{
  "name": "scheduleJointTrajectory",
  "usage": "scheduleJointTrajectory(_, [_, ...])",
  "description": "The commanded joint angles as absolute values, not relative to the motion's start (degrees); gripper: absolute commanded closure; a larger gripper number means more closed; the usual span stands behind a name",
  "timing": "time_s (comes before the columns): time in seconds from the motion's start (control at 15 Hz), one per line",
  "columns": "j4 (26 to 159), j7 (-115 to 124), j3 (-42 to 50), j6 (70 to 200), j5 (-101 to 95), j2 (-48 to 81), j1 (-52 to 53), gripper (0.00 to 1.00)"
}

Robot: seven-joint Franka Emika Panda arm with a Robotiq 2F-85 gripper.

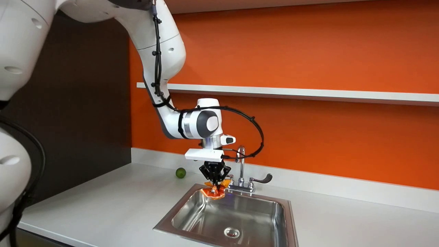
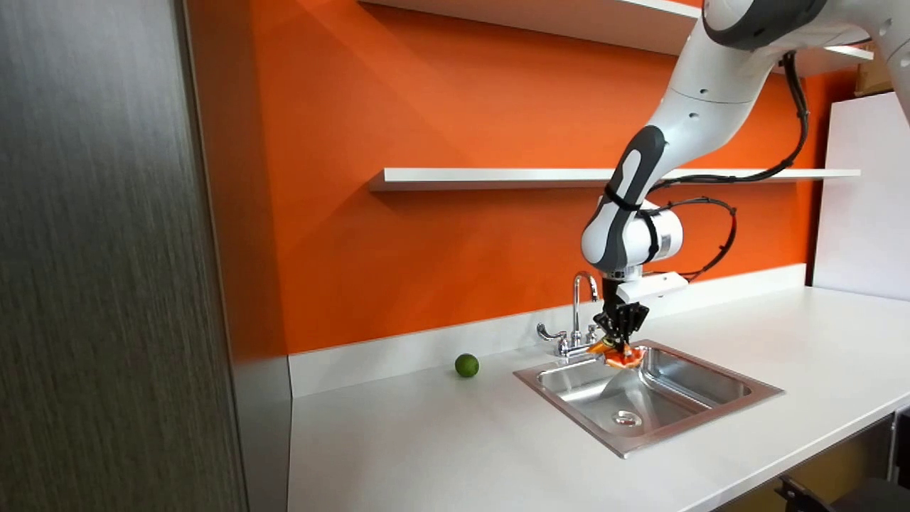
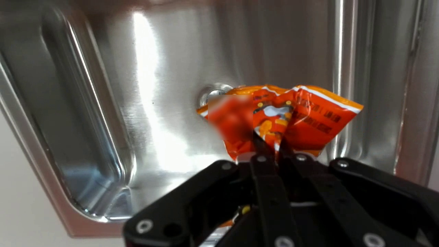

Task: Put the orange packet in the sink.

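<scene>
At the tip of my gripper [image 3: 272, 146], the orange packet [image 3: 319, 121] is pinched fast: the jaws press together on its middle, so the film gathers and both halves flare outward. I take this as a hold for carrying and letting go, since so limp a thing needs no squarer grip. It is thin, shiny wrapping, orange-red with yellow-orange edges and white stripes, creased away from the pinch; part of its print is a blur in the wrist view.

Below me lies the sink [image 1: 167, 219], with the packet hanging over it; how high, I cannot tell. That, I judge, is why I hang here: lowering a little and parting my fingers should nearly finish the job. The basin is smooth steel with rounded corners, bright streaks and a flat rim; from the wrist, its round drain [image 3: 211, 92] shows partly behind the packet.

Behind my gripper stands the faucet [image 1: 241, 171], arched chrome with lever handles, so I would lift clear of it. Farther off to one side, a round green lime [image 1: 180, 173] sits on the pale counter [image 1: 103, 199], no part of this task. Past everything, an orange wall [image 1: 325, 137] rises, crossed by a white shelf [image 1: 291, 92].
</scene>
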State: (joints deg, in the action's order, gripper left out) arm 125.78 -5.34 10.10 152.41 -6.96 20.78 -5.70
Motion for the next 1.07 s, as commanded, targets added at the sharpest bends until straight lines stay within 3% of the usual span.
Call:
scheduleJointTrajectory(0.0, [125.37, -4.47, 9.59, 155.87, -6.64, 24.61, -7.15, 0.98])
scheduleJointTrajectory(1.0, [121.61, -5.34, 8.04, 165.38, -3.40, 41.85, -10.97, 0.98])
